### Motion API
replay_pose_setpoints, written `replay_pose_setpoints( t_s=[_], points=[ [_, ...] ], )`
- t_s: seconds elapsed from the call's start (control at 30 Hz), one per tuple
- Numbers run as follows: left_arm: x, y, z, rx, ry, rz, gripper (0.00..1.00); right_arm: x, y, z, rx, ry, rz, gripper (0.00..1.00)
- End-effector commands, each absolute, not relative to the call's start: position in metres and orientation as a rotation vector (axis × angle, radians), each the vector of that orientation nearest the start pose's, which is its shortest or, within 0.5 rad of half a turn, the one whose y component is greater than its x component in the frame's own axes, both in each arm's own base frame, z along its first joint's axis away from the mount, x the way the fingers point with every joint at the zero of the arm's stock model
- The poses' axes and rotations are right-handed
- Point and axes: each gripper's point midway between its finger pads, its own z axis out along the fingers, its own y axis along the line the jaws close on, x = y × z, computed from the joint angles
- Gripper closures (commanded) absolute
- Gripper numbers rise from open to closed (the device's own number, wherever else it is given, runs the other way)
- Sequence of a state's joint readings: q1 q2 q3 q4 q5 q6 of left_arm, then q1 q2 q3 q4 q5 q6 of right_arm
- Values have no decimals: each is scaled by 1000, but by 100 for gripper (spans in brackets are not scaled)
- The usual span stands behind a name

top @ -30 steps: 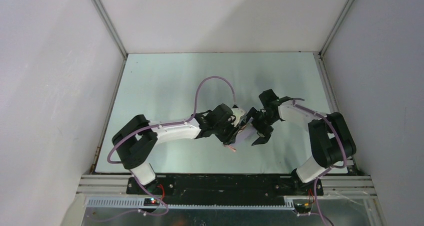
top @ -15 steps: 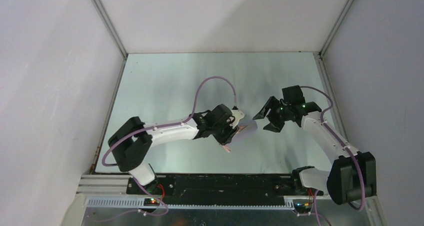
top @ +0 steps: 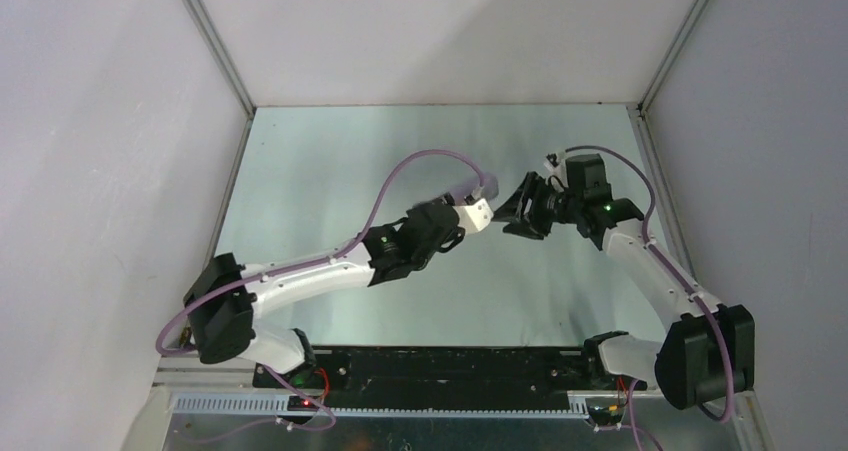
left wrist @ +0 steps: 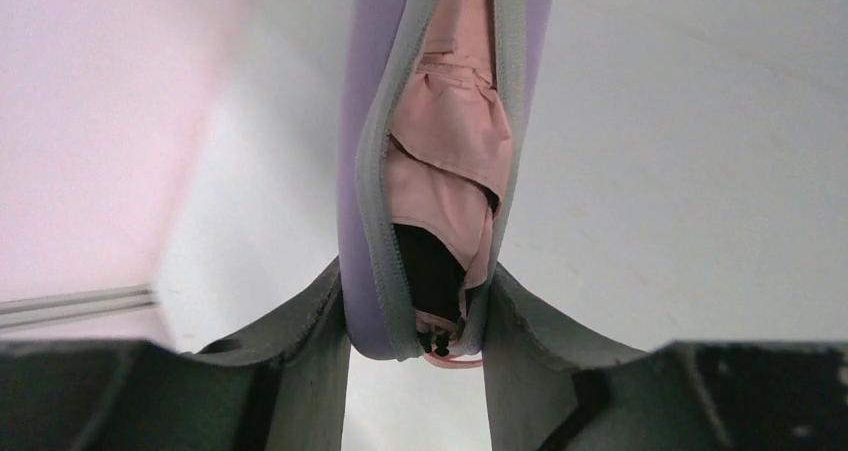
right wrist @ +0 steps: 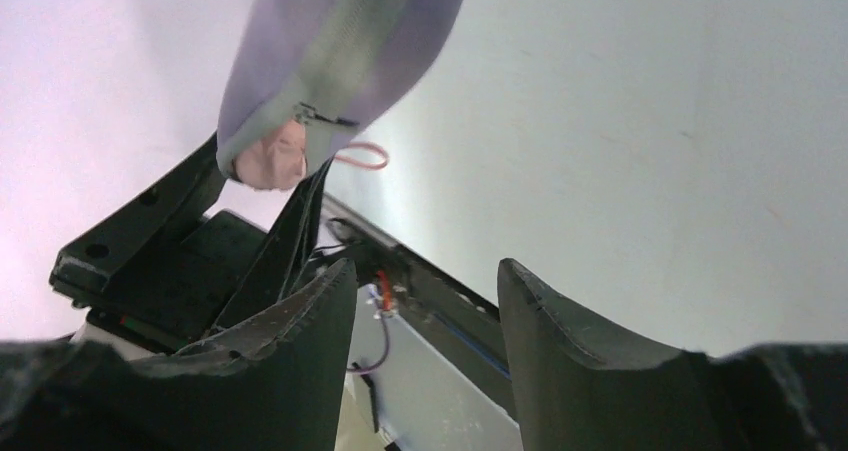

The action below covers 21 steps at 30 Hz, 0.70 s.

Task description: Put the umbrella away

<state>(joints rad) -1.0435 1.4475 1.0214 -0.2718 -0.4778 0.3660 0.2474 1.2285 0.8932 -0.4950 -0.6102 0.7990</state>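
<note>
The umbrella [left wrist: 450, 161], folded pink fabric with a black underside, sits inside a lilac case [left wrist: 365, 171] whose grey zip edges gape apart. My left gripper [left wrist: 416, 269] is shut on the case's near end, one finger on each side, and holds it up off the table. In the top view the left gripper [top: 478, 211] carries the case [top: 478, 185] at mid-table. The right gripper [top: 515, 211] faces it from the right, a little apart. In the right wrist view the case [right wrist: 330, 41] hangs above left with the umbrella [right wrist: 270, 161] poking out. The right gripper [right wrist: 425, 266] is open and holds nothing.
A metal zip pull [right wrist: 315, 118] and a thin pink loop [right wrist: 362, 156] hang at the case's lower end. The pale table [top: 330, 171] is bounded by white walls on the left, back and right. The black base rail [top: 450, 366] runs along the near edge.
The left arm has stretched out and lifted the case up and towards the back. The right gripper has swung back to face the case, and its jaws have narrowed.
</note>
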Motion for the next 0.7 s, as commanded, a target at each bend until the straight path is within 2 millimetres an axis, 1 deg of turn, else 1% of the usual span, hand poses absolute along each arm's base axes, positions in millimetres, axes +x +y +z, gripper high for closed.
replay_pose_setpoints(
  t_s=[0.0, 0.03, 0.07, 0.1, 0.13, 0.17, 0.2, 0.23, 0.27, 0.3, 0.33, 0.37, 0.4, 0.43, 0.47, 0.5, 0.53, 0.57, 0.6, 0.67],
  points=[
    [316, -271, 298, 808, 1454, 362, 100, 276, 221, 282, 145, 2116, 1559, 42],
    [318, -272, 315, 742, 1409, 349, 100, 280, 221, 302, 122, 2034, 1601, 41],
    [320, -268, 325, 731, 1376, 393, 100, 279, 222, 313, 94, 1996, 1638, 40],
    [323, -270, 342, 657, 1335, 382, 100, 283, 221, 335, 70, 1906, 1676, 39],
    [324, -263, 365, 573, 1280, 408, 100, 282, 220, 345, 49, 1872, 1704, 39],
    [327, -260, 372, 558, 1255, 486, 100, 282, 219, 365, 29, 1793, 1751, 38],
    [325, -252, 404, 394, 1186, 444, 100, 282, 218, 374, 23, 1758, 1773, 38],
    [329, -256, 402, 356, 1164, 470, 100, 280, 216, 395, -3, 1676, 1817, 37],
    [320, -240, 429, 237, 1075, 494, 100, 279, 214, 405, -18, 1636, 1837, 37],
    [320, -245, 437, 259, 1011, 548, 100, 274, 213, 426, -65, 1557, 1869, 36],
    [314, -242, 447, 216, 968, 532, 100, 272, 212, 436, -90, 1524, 1884, 36],
    [312, -246, 456, 225, 930, 543, 100, 267, 212, 455, -151, 1466, 1904, 36],
    [309, -248, 462, 220, 912, 543, 100, 264, 212, 464, -184, 1440, 1911, 35],
    [306, -251, 475, 217, 883, 555, 100, 260, 212, 480, -247, 1400, 1913, 35],
    [301, -254, 481, 220, 864, 549, 100, 258, 213, 486, -275, 1389, 1911, 34],
    [296, -258, 488, 235, 830, 547, 100, 255, 213, 497, -327, 1370, 1902, 34],
    [292, -260, 492, 241, 812, 545, 100, 257, 214, 501, -344, 1369, 1895, 34],
    [288, -260, 499, 246, 786, 548, 100, 253, 214, 509, -377, 1363, 1887, 34],
    [286, -260, 503, 243, 777, 549, 100, 256, 215, 509, -379, 1369, 1887, 34],
    [281, -259, 511, 245, 756, 557, 100, 256, 215, 517, -398, 1366, 1892, 33]
  ],
)
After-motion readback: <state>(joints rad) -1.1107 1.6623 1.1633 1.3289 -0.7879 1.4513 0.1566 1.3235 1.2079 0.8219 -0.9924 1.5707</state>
